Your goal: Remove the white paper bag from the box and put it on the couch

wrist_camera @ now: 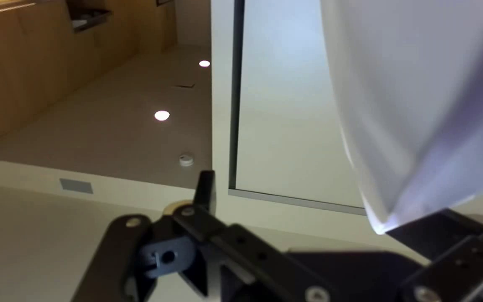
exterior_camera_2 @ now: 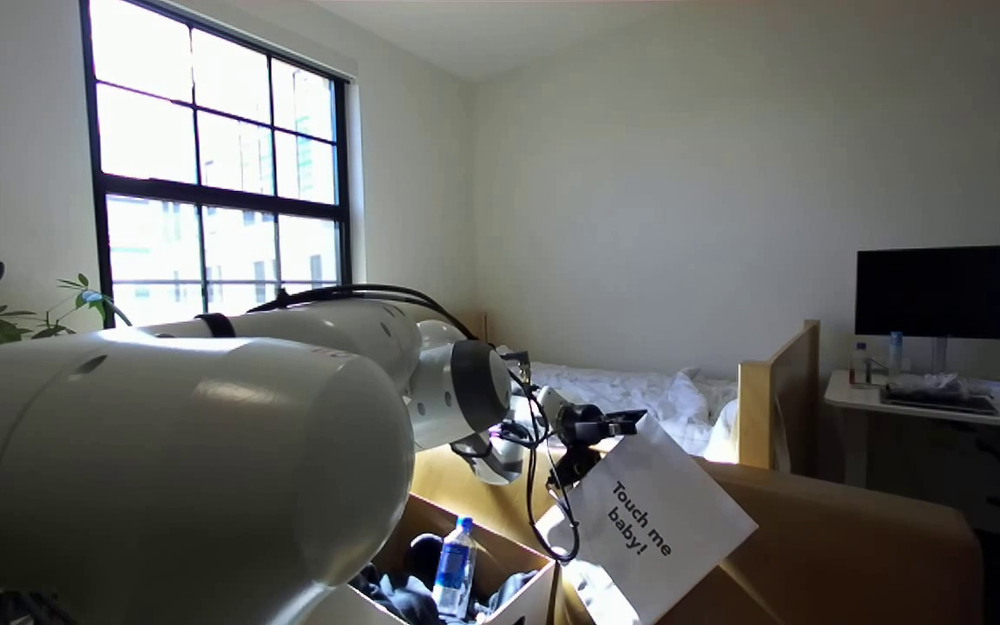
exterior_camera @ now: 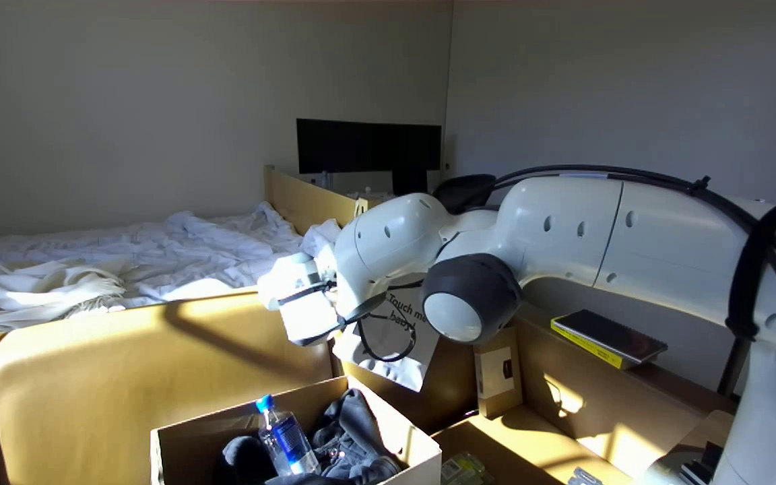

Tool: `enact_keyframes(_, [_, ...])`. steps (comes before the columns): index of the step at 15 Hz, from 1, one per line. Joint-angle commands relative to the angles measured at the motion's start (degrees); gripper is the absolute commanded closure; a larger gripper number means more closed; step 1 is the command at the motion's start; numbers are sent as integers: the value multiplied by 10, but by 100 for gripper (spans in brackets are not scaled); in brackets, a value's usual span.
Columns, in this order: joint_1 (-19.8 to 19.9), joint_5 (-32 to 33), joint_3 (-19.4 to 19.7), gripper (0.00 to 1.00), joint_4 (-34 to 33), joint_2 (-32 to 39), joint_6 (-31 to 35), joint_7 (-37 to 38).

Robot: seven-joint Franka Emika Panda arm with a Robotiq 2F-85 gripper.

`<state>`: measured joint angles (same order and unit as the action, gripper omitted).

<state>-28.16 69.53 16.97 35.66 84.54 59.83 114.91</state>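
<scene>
One jolt from losing the white paper bag (exterior_camera_2: 661,516), seemingly hooked, unpinched, on the gripper (exterior_camera_2: 600,450) with spread jaws; might drop across a corner of the cardboard box (exterior_camera: 189,444).

In both exterior views the box (exterior_camera: 192,438) is cut off by the bottom edge. At the centre of an exterior view, the white paper bag (exterior_camera: 388,338) is partly covered by the arm (exterior_camera: 563,249); at upper right of the wrist view it is cropped. It is touched by the tool (exterior_camera_2: 599,450).
</scene>
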Motion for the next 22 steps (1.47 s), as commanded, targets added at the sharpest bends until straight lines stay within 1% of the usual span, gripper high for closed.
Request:
enact_keyframes(1, [24,-21,-3,0,92,-56,-52,-8])
enact_keyframes(2, [35,-32,-6,0,107,-66,-63,-2])
enact_keyframes(4, [68,-67,-21,0,136,-88,-46,6])
enact_keyframes(5, [87,-82,-27,0,152,-99,-26,7])
enact_keyframes(6, [107,-96,-34,25,167,-110,-9,11])
enact_keyframes(7, [123,-108,-40,26,168,-114,6,6])
enact_keyframes(8, [139,-122,-47,32,171,-119,20,5])
enact_keyframes(9, [151,-133,-56,8,171,-125,38,1])
enact_keyframes(10, [162,-145,-66,8,171,-131,54,0])
enact_keyframes(12, [171,-154,-86,0,174,-144,103,6])
enact_keyframes(15, [155,-137,-106,0,179,-163,157,13])
enact_keyframes(17, [147,-128,-114,0,195,-183,187,15])
enact_keyframes(20, [140,-124,-119,0,225,-213,216,12])
enact_keyframes(22, [130,-114,-114,0,245,-231,226,14])
